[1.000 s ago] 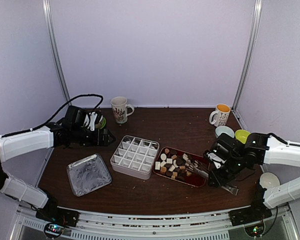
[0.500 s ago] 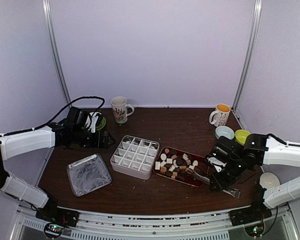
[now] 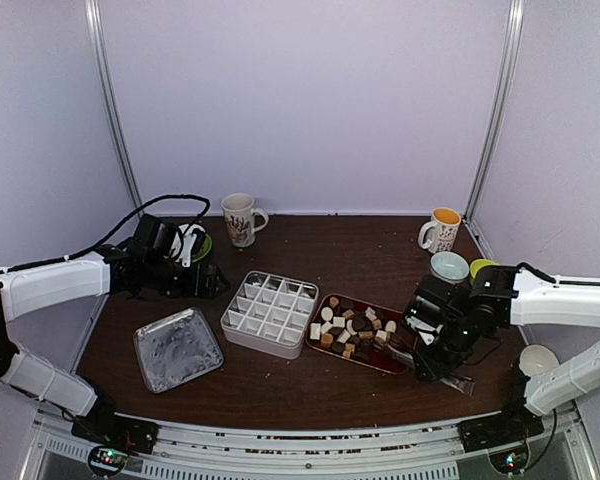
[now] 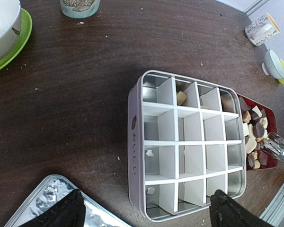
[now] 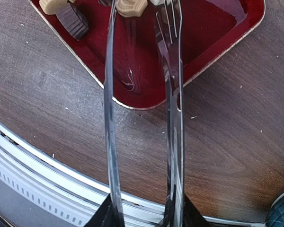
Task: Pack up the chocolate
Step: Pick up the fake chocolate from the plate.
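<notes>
Right arm travel since the earlier frame is slight, and it stays beside the red tray (image 3: pixel 365 366); the left arm holds the same station near the tabletop's left edge.

**Layout**
- A divided box (image 4: pixel 135 142) sits at the tabletop's centre. The red tray is just beside it on the right, and a foil lid (image 3: pixel 177 347) lies toward the near-left corner.
- The left gripper (image 3: pixel 208 278) hovers with its jaws spread wide, holding nothing.
- The right gripper (image 3: pixel 428 345) is partly closed on the handle end of the metal tongs (image 5: pixel 111 118). The two blades stand apart and reach over the tray's near corner.
- The chocolate (image 3: pixel 350 325) is piled in the tray. One tan piece (image 4: pixel 181 98) already lies in a far-row compartment of the box.

**Likely faults**
1. Tray displacement: the blades cross low over the tray rim, so a downward push could tip or slide the tray toward the near edge.
2. Tong slip: the smooth, narrow handles may rotate in the grip when squeezed.
3. Piece loss: a round chocolate clamped off-centre could squirt out, or two pieces could be pinched together.
4. Contact unknown: a tan piece (image 5: pixel 128 4) lies at the blade tips, and whether they touch it cannot be told.
</notes>
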`<state>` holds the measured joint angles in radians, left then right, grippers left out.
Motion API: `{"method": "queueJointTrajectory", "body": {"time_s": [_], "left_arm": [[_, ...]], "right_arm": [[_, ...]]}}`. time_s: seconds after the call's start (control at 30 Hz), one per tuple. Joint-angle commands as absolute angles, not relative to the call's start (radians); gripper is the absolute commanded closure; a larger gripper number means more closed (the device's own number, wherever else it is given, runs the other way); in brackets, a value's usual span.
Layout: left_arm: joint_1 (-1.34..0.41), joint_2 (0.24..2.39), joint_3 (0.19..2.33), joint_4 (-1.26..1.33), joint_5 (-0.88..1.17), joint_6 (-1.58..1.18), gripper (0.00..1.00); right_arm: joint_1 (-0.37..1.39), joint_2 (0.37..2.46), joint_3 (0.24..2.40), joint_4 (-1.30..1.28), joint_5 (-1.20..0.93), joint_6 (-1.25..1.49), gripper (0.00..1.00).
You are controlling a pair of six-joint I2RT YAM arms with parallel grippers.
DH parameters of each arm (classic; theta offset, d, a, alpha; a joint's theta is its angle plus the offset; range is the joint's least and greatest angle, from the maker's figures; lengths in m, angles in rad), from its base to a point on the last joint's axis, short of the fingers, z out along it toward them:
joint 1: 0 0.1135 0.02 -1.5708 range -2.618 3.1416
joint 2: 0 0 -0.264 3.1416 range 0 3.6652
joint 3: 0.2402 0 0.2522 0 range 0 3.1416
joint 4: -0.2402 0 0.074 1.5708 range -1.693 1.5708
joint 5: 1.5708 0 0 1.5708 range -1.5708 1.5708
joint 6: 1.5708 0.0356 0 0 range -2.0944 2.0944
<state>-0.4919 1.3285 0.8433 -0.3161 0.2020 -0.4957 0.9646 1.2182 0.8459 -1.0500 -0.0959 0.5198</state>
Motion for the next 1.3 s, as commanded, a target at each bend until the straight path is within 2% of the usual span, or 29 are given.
{"method": "queueJointTrajectory", "body": {"time_s": [0.0,0.3,0.57,1.27], "left_arm": [[-0.495,1.323,0.872,-0.305,0.201,-0.479,0.06],[-0.495,1.316,0.876,-0.316,0.196,-0.477,0.06],[-0.495,1.308,0.877,-0.322,0.188,-0.475,0.06],[-0.496,1.299,0.885,-0.328,0.196,-0.473,0.06]], "right_arm": [[0.980,1.244,0.885,-1.049,-0.048,0.505,0.62],[0.989,1.265,0.906,-1.057,-0.007,0.497,0.68],[0.989,1.194,0.940,-1.085,0.030,0.508,0.74],[0.989,1.168,1.004,-1.049,-0.010,0.508,0.76]]}}
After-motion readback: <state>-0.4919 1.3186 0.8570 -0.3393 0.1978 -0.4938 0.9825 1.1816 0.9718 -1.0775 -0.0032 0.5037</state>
